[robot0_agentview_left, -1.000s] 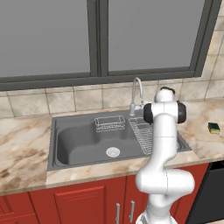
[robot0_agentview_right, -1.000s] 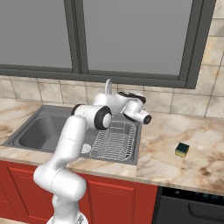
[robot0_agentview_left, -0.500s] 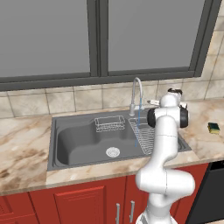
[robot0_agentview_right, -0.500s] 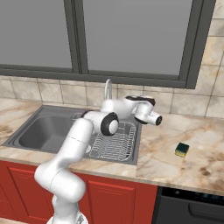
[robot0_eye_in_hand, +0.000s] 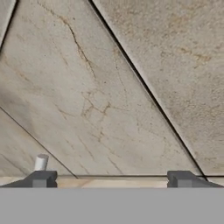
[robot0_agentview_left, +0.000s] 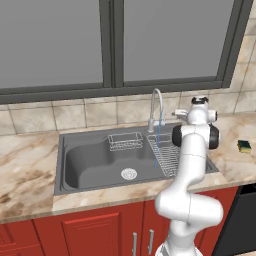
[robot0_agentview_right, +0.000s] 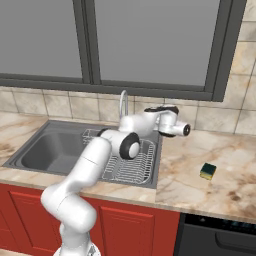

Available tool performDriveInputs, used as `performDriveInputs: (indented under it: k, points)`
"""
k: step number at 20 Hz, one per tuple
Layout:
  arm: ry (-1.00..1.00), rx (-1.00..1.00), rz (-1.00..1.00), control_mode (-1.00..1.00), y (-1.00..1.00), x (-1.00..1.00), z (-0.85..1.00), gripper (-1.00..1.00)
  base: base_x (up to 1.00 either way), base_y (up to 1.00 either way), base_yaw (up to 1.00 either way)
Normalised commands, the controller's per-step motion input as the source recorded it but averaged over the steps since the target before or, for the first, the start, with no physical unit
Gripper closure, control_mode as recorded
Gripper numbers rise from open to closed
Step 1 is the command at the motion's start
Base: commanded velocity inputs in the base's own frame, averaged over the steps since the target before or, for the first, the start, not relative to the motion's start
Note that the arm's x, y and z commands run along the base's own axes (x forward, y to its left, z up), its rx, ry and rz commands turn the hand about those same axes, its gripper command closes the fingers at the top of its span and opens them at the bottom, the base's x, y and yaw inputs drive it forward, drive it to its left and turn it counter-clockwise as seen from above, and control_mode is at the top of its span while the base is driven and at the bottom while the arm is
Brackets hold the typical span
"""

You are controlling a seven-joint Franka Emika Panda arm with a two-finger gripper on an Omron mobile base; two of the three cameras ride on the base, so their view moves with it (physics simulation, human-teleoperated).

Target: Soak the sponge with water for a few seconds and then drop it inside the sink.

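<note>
While the water [robot0_agentview_left: 159, 145] runs in a thin blue thread from the chrome faucet [robot0_agentview_left: 155, 107], let's sweep across from the left. First a stretch of marble counter [robot0_agentview_left: 27, 172], then the sink [robot0_agentview_left: 95, 159], a deep grey basin with its silver drain [robot0_agentview_left: 129, 173] near the middle and a small wire basket [robot0_agentview_left: 125, 141] hanging at the back rim. The basin floor is open, plenty of room. Next comes the wire rack [robot0_agentview_left: 167, 155] on the sink's right side, and the stream falls at its left edge.

Moving right, the arm rises in front of the rack, its hand up near the tiled backsplash [robot0_agentview_left: 70, 116] just right of the faucet. The gripper [robot0_eye_in_hand: 111, 179] has its jaws spread wide, holding nothing; the hand view puts the two tips [robot0_eye_in_hand: 40, 178] far apart, facing beige tile with dark grout lines, close to the wall.

Further right, the sponge [robot0_agentview_left: 244, 146] sits on the counter, well apart from the sink and from the hand. The right base view gives it better: yellow body, dark green top, the sponge [robot0_agentview_right: 208, 171] lying alone on open marble, with a dark appliance [robot0_agentview_right: 220, 235] below the counter edge. That view also shows the hand pointing back toward the tiled wall, over the sink's right rim.
</note>
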Motion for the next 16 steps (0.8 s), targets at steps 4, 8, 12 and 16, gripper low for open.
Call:
performDriveInputs:
  k: [4,8,12,16]
  points:
    - [0.16,0.0,0.0,-1.0,-0.31,-0.13,0.06,-1.0,0.0,0.0,0.0]
    - [0.15,0.0,0.0,-1.0,-0.37,-0.23,0.23,-1.0,0.0,0.0,0.0]
    - [0.11,0.01,0.0,-1.0,-0.43,-0.37,0.14,-1.0,0.0,0.0,0.0]
    - [0.09,0.02,0.0,-1.0,-0.34,-0.4,0.0,-1.0,0.0,0.0,0.0]
